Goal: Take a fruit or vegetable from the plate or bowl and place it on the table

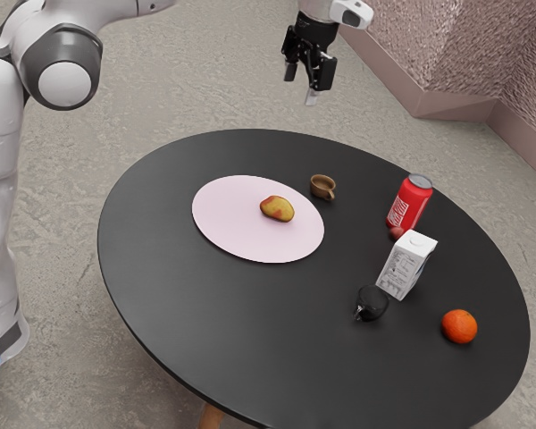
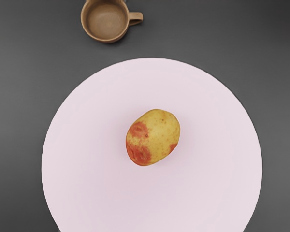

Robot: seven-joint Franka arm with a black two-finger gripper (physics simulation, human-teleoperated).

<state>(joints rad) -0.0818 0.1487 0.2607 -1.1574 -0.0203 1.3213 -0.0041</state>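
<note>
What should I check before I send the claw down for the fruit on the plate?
1. Claw open, nothing between its fingers: ok.
2. Yellow-red fruit lying on the pink plate, well inside the rim: ok.
3. Brown cup apart from the plate, with bare table between them: ok.
4. Claw down at the fruit's height: not ok; it hangs well above the tabletop.
5. Finger opening wide enough for the fruit at the present wrist angle: cannot tell.
6. Fruit out on the table: not ok, the pick comes first.
</note>
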